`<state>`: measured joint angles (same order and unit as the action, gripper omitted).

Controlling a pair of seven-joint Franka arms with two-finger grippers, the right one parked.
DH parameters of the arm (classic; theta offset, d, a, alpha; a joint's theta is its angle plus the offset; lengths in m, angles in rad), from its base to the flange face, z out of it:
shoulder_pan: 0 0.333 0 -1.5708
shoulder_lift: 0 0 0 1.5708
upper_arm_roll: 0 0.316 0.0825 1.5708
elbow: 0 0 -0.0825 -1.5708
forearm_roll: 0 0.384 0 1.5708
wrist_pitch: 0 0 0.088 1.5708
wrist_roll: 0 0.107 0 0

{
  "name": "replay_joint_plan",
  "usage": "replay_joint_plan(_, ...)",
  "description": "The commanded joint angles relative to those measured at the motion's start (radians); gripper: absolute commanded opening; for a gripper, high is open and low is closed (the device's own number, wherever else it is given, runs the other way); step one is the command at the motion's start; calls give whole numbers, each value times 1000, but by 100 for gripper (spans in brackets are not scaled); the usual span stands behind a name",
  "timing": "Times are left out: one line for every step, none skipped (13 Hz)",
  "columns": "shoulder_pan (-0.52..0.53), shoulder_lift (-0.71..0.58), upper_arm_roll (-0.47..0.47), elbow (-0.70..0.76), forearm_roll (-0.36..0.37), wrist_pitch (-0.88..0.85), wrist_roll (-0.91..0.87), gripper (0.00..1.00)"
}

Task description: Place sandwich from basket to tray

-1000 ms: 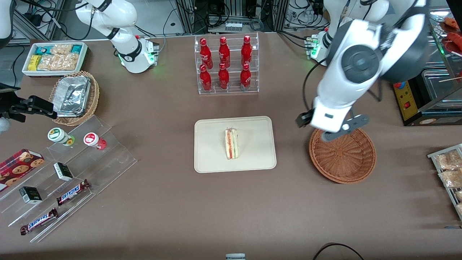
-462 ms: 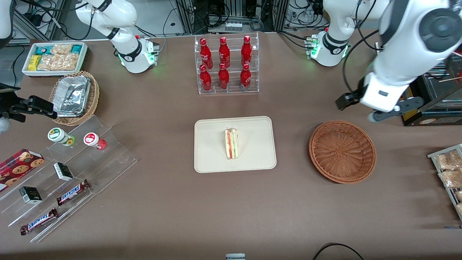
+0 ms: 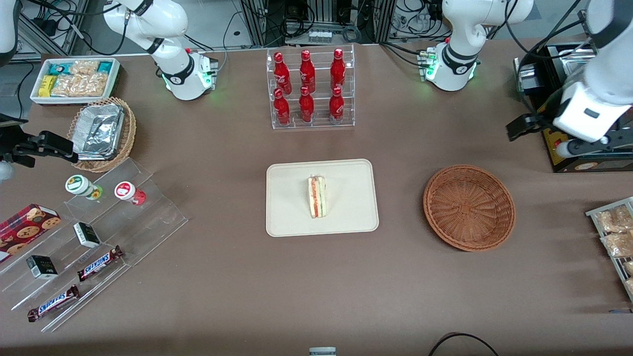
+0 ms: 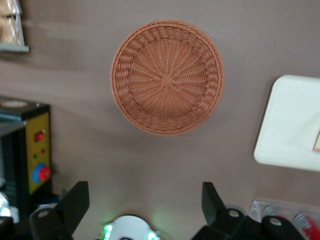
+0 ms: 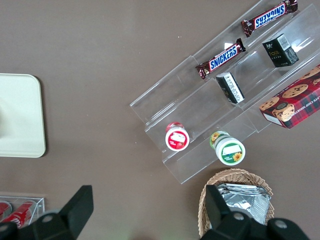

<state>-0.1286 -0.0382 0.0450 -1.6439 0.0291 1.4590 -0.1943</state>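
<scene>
- The sandwich (image 3: 316, 197) stands on the tray (image 3: 356, 178), near the tray's middle, its red-orange and green filling edge facing up toward the front camera.
- The tray lies flat on the brown counter (image 3: 237, 277), nearer the front camera than the clear rack of red bottles (image 3: 309, 89).
- The basket (image 3: 469, 207) sits beside the tray, toward the working arm's end of the counter, well apart from it; nothing lies inside it (image 4: 167, 77).
- The end effector (image 4: 145, 202) hangs raised above the counter, farther from the front camera than the basket and further toward the working arm's end, beside a black and yellow control box (image 3: 556, 138). Its fingers are spread wide with nothing between them.
- From the left wrist camera, a corner of the tray (image 4: 290, 125) shows near the basket.
</scene>
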Motion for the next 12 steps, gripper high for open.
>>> replay_joint_plan(62,-32,-16,-22,-5,-32,201,99)
replay_joint_plan(82,-29,-17,-17,-9,-32,225,99)
replay_joint_plan(98,-25,-19,-17,-8,-26,234,99)
replay_joint_plan(104,-17,-19,-14,-5,-16,240,99)
replay_joint_plan(118,-2,-19,4,-8,-5,240,99)
replay_joint_plan(124,23,-19,36,-8,-8,240,99)
replay_joint_plan(126,37,-19,59,-8,-9,242,99)
replay_joint_plan(126,44,-19,70,-9,-8,243,99)
replay_joint_plan(126,50,-19,75,-8,-5,260,99)
replay_joint_plan(126,54,-19,76,-9,6,272,99)
replay_joint_plan(124,64,-20,85,-8,29,273,99)
replay_joint_plan(122,81,-22,104,-8,33,265,99)
